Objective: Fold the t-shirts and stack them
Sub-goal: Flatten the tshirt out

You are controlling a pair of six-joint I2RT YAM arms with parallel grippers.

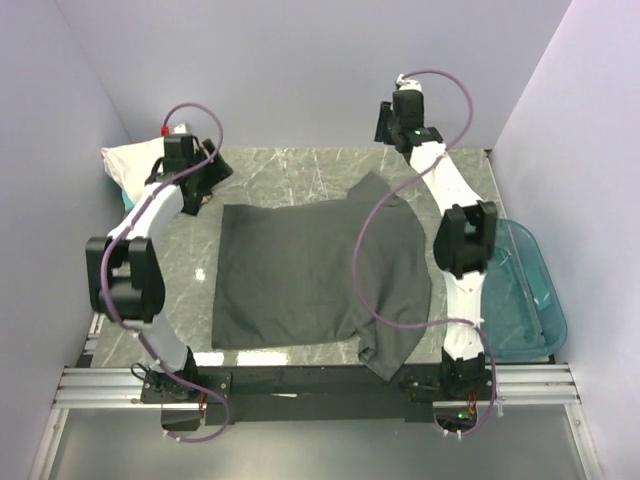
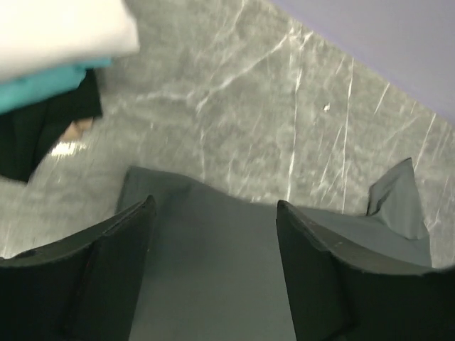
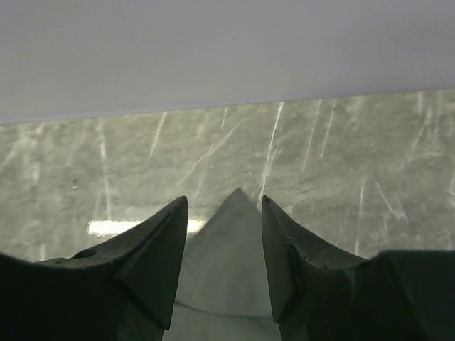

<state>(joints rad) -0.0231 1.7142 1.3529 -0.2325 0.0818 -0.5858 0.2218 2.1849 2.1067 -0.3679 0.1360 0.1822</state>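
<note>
Fold step in hand on the large dark charcoal-grey cloth t-shirt [image 1: 300, 275], which lies mid-table on the grey marbled table top [image 1: 290, 175] with its 3 o'clock side bunched. The left gripper [image 2: 215, 204] has its jaws wide apart over the 11 o'clock corner, holding nothing. The right gripper [image 3: 224, 199] is part-open, in the air above and behind the 1 o'clock cloth tip. The next move likely calls for pinching edges for another fold, then stacking on the white-teal-black folded shirt pile [image 2: 43, 64] at 10 o'clock.
</note>
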